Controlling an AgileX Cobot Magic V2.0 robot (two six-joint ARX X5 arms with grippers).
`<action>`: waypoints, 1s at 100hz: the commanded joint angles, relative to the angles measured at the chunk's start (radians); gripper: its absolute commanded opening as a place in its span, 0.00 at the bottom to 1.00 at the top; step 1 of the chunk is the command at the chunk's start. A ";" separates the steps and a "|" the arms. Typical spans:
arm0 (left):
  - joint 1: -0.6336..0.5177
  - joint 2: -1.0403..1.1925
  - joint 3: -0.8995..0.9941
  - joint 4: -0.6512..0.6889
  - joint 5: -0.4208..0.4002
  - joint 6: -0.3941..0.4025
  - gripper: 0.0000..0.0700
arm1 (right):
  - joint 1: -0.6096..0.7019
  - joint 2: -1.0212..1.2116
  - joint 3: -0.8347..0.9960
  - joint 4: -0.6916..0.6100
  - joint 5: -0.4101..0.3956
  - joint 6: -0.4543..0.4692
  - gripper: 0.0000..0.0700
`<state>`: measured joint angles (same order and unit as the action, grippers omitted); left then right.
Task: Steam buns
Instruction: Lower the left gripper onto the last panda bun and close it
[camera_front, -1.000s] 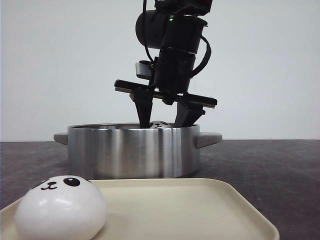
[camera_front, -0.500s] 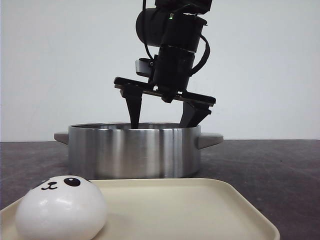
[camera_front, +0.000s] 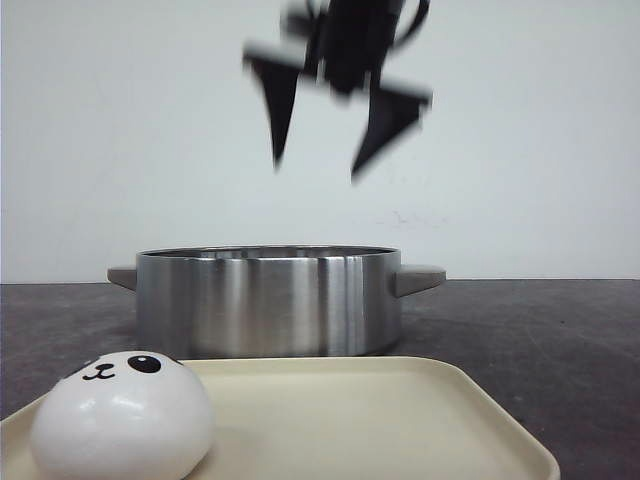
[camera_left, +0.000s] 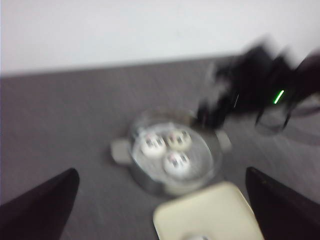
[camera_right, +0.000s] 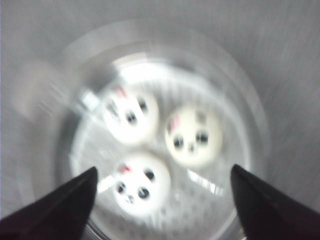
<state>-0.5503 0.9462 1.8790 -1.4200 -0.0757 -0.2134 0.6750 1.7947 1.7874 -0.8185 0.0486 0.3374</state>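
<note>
1. Hanging high above the pot (camera_front: 268, 300), the right gripper (camera_front: 318, 150) is spread wide and empty.
2. Three buns (camera_right: 192, 135) sit inside; the fourth bun (camera_front: 122, 418) waits on the tray (camera_front: 400, 420).
3. Risk: glossy dome could slip from the fingers during pickup.

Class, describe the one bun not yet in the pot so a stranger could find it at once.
Start at the steel pot, then look to the cream tray in front of it. The bun lies on the tray's left end, the only one outside the pot.
</note>
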 joint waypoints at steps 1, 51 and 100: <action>-0.006 0.014 -0.050 -0.023 0.029 -0.038 1.00 | 0.015 -0.071 0.039 0.009 0.005 -0.066 0.48; -0.155 0.079 -0.732 0.368 0.312 -0.260 1.00 | 0.077 -0.546 0.040 -0.131 0.181 -0.227 0.00; -0.433 0.424 -0.901 0.583 0.069 -0.350 1.00 | 0.077 -0.756 0.040 -0.228 0.226 -0.245 0.00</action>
<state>-0.9730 1.3315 0.9661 -0.8555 0.0006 -0.5507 0.7444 1.0382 1.8076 -1.0447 0.2695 0.1009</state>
